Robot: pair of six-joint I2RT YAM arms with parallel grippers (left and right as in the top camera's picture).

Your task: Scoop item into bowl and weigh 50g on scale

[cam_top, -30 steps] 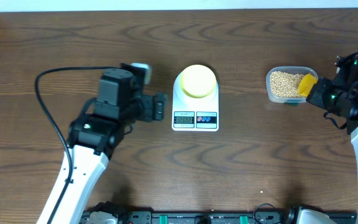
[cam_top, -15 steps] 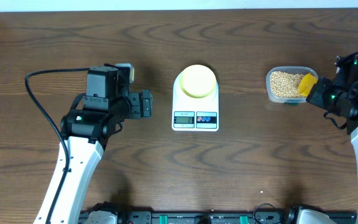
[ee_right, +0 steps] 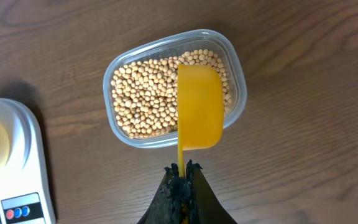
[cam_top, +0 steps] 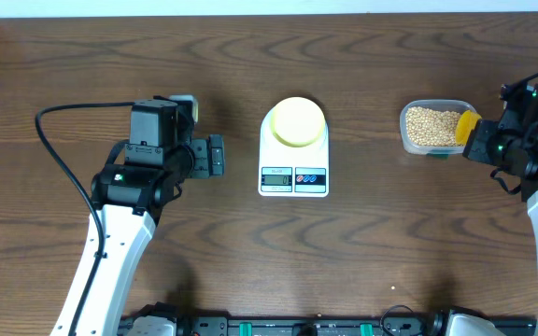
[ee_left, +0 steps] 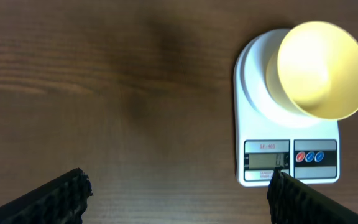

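Surface: we look down on a dark wood-grain table [cam_top: 362, 56] with a pale strip along its far edge.
Beans and right pincer: the beans [ee_right: 145, 99] fill a clear container [ee_right: 107, 93] just ahead of the right gripper [ee_right: 182, 169]. Its fingers are pinched tight on the thin handle of a yellow scoop [ee_right: 199, 115], and the scoop's cup lies over the right part of the beans.
Bowl, scale and left pincer: the bowl [ee_left: 322, 68] sits on the back of the scale [ee_left: 253, 74]. The left gripper [cam_top: 219, 155] is near the scale's left side, not touching, with its fingers wide apart over bare wood.
Arms: we see both reach in from the near edge, the left wrist turned toward the scale and the right toward the container.
Look: the beans are small, round and tan. The bowl is pale yellow. The scale is white, with a grey display and coloured buttons at its front.
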